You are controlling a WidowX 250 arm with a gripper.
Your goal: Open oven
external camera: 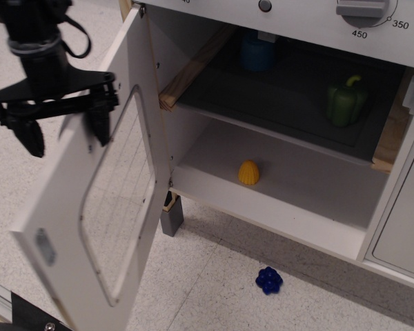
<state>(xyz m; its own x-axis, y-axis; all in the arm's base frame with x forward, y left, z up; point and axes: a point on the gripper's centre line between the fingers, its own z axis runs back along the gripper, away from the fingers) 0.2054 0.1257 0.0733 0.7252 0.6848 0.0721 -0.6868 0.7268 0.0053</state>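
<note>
The white oven (290, 148) stands with its big door (69, 227) swung wide open to the left, its inner face and wire-lined window (121, 200) towards me. The bar handle is hidden behind the door. The temperature dial (362, 8) sits above the cavity. My black gripper (65, 134) hangs at the upper left, open. One finger (99, 127) is in front of the door's upper edge and the other is over the floor beyond it. I cannot tell whether it touches the door.
Inside the oven are a blue cup (257, 52), a green pepper (345, 100) on the dark shelf and a yellow piece (248, 172) on the white floor. A blue berry (268, 280) lies on the ground in front. A panelled cabinet door (407, 227) is at the right.
</note>
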